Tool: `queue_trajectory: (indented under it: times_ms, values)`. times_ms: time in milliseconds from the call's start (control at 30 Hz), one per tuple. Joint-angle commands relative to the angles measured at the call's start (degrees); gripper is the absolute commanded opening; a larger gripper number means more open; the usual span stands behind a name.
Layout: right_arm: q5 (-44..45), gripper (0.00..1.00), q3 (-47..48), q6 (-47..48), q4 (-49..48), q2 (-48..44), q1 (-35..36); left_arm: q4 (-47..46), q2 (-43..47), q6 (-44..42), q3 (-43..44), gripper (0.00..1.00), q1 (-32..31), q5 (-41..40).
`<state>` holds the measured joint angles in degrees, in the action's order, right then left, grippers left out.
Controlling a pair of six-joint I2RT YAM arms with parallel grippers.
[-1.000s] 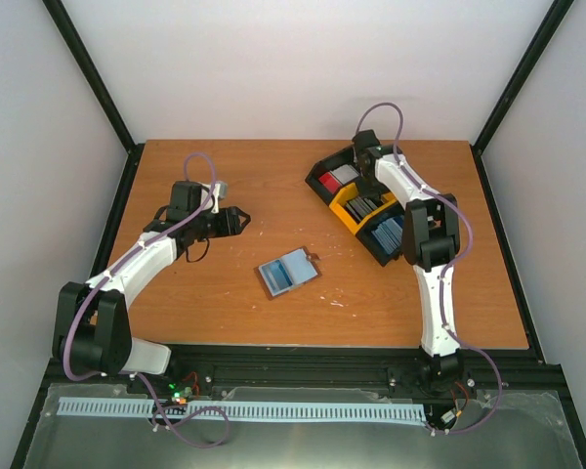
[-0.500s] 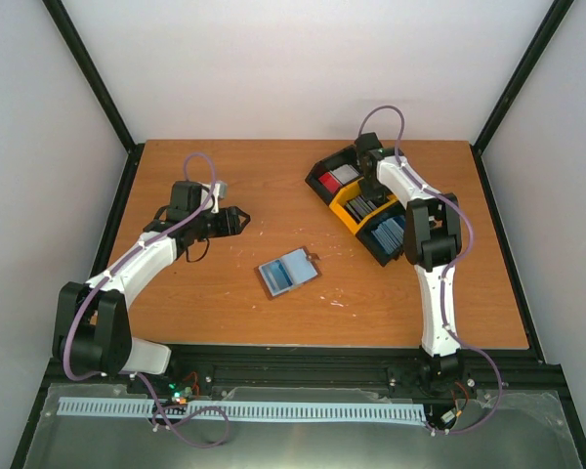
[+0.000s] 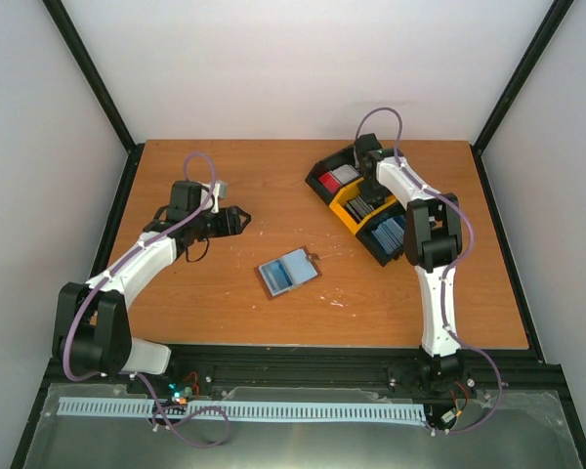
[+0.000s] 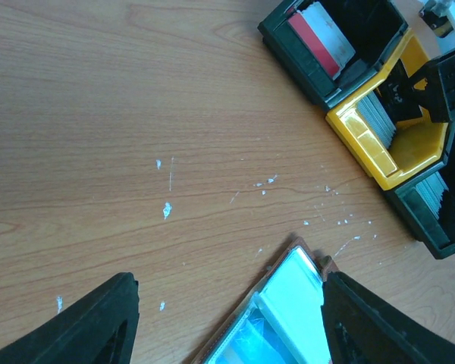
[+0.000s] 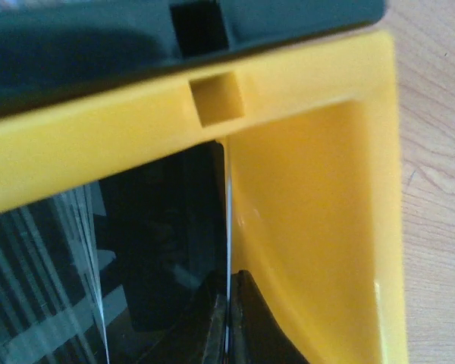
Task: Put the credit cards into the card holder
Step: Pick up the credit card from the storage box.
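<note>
Right gripper (image 5: 229, 322) is down inside the yellow compartment of the tray (image 5: 318, 174), jaws pressed flat together on the top edge of one upright credit card (image 5: 227, 227). At least it looks like a single card; the view is so close and dim that a second one clinging to it can't be ruled out. Other cards (image 4: 378, 121) stand on edge beside it. Left gripper (image 4: 227, 334) hangs wide open and empty over the table (image 4: 98, 114). The card holder (image 4: 280, 318) lies open just beneath it, pale inside facing up, well apart from the tray.

As for handling, I'd call that card light, thin, stiff and slick. The sensible hold is on its two faces, near the middle of the top edge, so it doesn't pivot or slip out on the lift. Neighbours may drag up with it. The holder looks soft and light, so it will likely skid when a card is pushed into its pocket and may need pinning.
</note>
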<state>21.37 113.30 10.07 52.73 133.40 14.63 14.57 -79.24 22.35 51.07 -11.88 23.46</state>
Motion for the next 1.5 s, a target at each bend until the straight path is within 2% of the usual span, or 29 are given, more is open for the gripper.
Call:
queue_trajectory:
  times_ms: [0, 267, 400, 500, 567, 633, 733, 833, 1000, 1100, 1200, 1367, 1467]
  values:
    - [-2.9, 0.03, 0.6, -1.5, 0.5, -7.4, 0.6, -1.9, 1.9, -1.0, 3.0, 0.69, 0.5, 2.2]
    - [-10.7, 0.03, -0.9, -7.8, 6.2, -16.9, 0.6, -3.9, 5.3, -1.0, 2.5, 0.75, 0.5, 7.0]
    - [-24.1, 0.03, -4.0, -11.0, 5.9, -23.3, 0.6, -7.4, 7.9, 0.5, 1.7, 0.84, 0.5, 11.2]
    - [-44.8, 0.03, -12.5, -16.0, -3.3, -30.4, 0.6, -9.8, 9.2, 1.6, 1.2, 0.98, 0.5, 16.3]
    - [-62.8, 0.03, -21.8, -23.6, -13.5, -33.7, 0.8, -11.8, 9.6, 2.9, 0.8, 1.00, 0.5, 19.9]
    - [-74.8, 0.03, -30.4, -34.0, -28.5, -36.8, 2.4, -13.5, 9.4, 4.8, 0.3, 1.00, 0.5, 23.7]
    - [-82.0, 0.03, -39.3, -47.3, -48.7, -39.7, 6.8, -15.0, 8.1, 8.4, 0.7, 1.00, 0.5, 29.5]
    - [-83.9, 0.03, -41.4, -53.4, -57.3, -39.3, 11.3, -16.0, 7.3, 13.0, 0.3, 0.99, 0.5, 33.8]
    - [-85.1, 0.03, -44.8, -61.9, -69.1, -37.9, 15.9, -14.7, 8.3, 18.5, -2.5, 0.87, 0.5, 32.8]
    - [-85.2, 0.03, -46.7, -65.7, -75.0, -37.7, 17.2, -13.7, 8.8, 20.4, -4.1, 0.74, 0.5, 30.1]
    - [-85.2, 0.03, -47.2, -66.1, -75.3, -37.1, 18.0, -17.9, 9.1, 22.9, -5.6, 0.53, 0.5, 33.2]
    - [-84.4, 0.03, -47.3, -63.9, -72.4, -36.4, 18.1, -23.9, 11.0, 25.9, -8.3, 0.35, 0.5, 36.0]
    - [-84.5, 0.03, -47.2, -64.1, -73.0, -35.3, 18.1, -26.6, 10.1, 27.2, -9.0, 0.19, 0.5, 39.2]
